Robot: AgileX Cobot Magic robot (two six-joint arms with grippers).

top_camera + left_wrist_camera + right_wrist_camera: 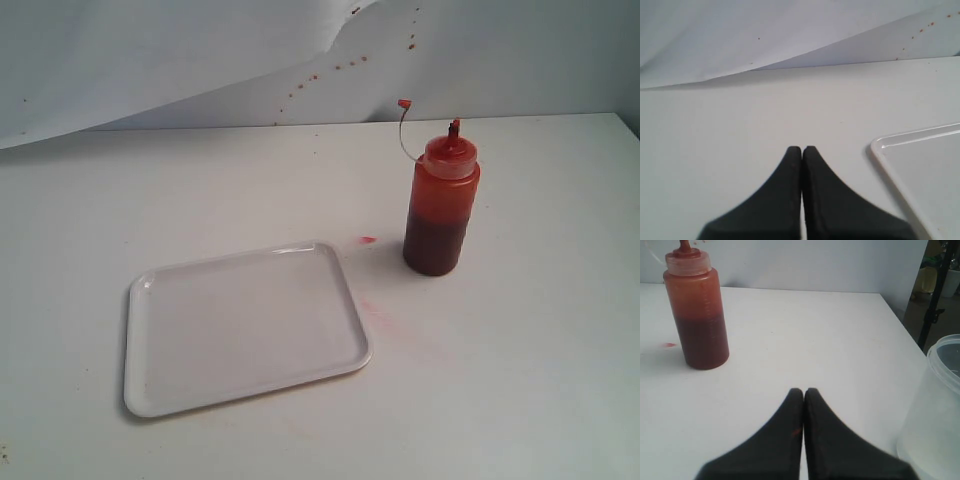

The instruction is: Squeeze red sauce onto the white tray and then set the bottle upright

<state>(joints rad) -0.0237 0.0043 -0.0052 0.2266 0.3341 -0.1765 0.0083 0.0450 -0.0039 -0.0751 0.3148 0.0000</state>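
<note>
I'm seeing one bottle (441, 205) standing upright on the table (540, 380), near the single white tray (245, 325), with red sauce (433, 248) filling its lower half. One small red spot (367, 240) is lying between them. One clear tub (935, 410) is sitting beside my right gripper (803, 391). That gripper and my left gripper (802, 149) are both sitting pinched closed, gripping nothing.

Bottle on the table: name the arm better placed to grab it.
Right, likely. The bottle stands ahead of the shut right claw; the left claw faces only the white tray corner.
</note>
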